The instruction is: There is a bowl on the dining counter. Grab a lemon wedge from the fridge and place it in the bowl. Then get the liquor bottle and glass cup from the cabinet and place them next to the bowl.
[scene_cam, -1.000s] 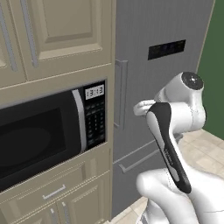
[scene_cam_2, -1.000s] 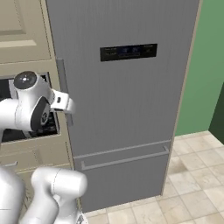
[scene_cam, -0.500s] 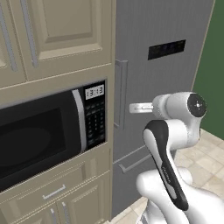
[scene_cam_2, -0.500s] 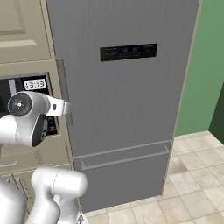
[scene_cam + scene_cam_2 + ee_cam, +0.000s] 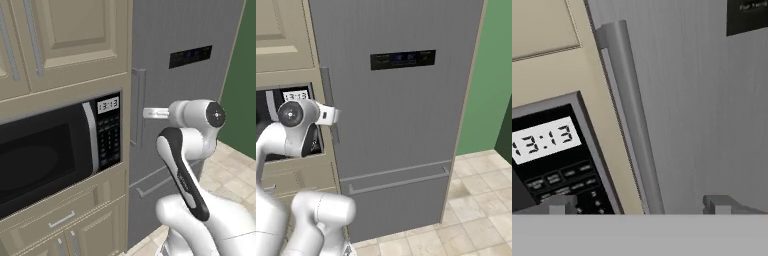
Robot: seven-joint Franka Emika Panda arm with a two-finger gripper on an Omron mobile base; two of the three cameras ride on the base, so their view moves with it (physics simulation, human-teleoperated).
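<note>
The tall grey fridge [image 5: 185, 90] [image 5: 406, 125] stands shut, so the lemon wedge stays hidden behind its door. Its vertical bar handle [image 5: 137, 107] [image 5: 329, 102] [image 5: 629, 115] runs down the door's left edge. My gripper [image 5: 149, 113] [image 5: 335, 116] [image 5: 641, 205] is open and points level at that handle from close by. In the hand view the bar runs down between the two fingertips [image 5: 722, 203], with a gap on each side. The bowl, dining counter, liquor bottle and glass cup are out of view.
A black built-in microwave [image 5: 50, 155] [image 5: 552, 150] with a lit clock sits just left of the handle, in a beige cabinet column with panelled doors [image 5: 70, 35] above. The fridge's bottom drawer bar [image 5: 398, 182] is low down. Tiled floor [image 5: 476, 225] and a green wall [image 5: 496, 75] lie to the right.
The arm's round joint has dropped to hand height, so the forearm now lies level toward the fridge handle. The hand itself has barely shifted and its jaws have stayed open.
</note>
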